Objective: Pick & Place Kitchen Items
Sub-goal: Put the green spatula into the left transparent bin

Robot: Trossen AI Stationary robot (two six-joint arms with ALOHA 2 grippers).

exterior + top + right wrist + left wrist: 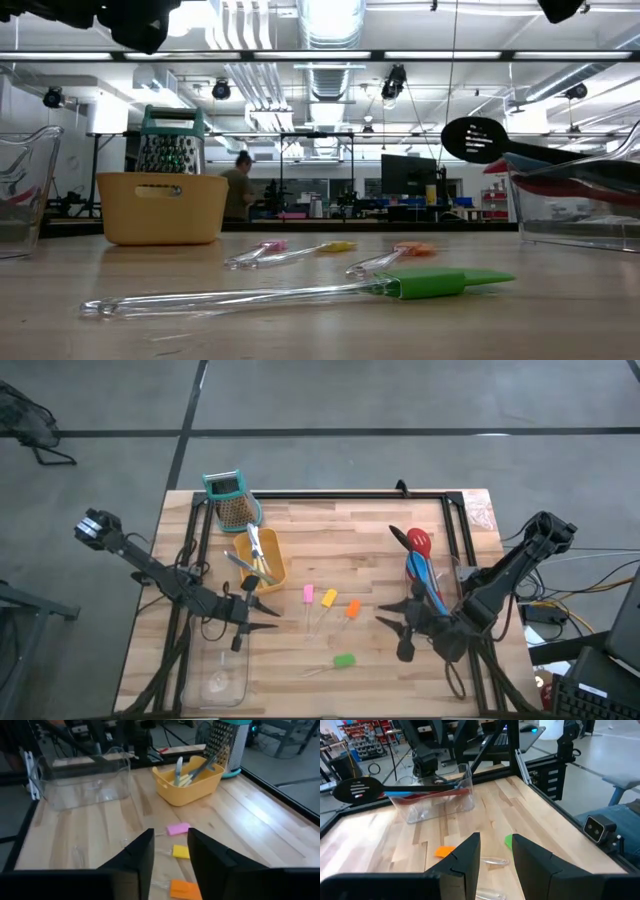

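Four small clear-handled tools lie flat on the wooden table: pink (308, 594), yellow (329, 599), orange (353, 607) and green (343, 660). The red spoon (418, 543), blue spoon (420, 572) and black slotted spoon (357, 790) rest in the clear tray (440, 802) at the right, heads jutting over its far rim. Small metal-bladed tools (192, 770) stand in the yellow tray (272, 570). My left gripper (272, 619) hovers open to the left of the small tools, my right gripper (385, 616) open to their right. Both point inward, holding nothing.
The teal-topped metal grater (228, 500) stands at the far left behind the yellow tray. A second clear tray (220, 675) sits at the near left corner. A black frame (350, 494) runs around the table's edges. Bare wood lies between the two grippers around the small tools.
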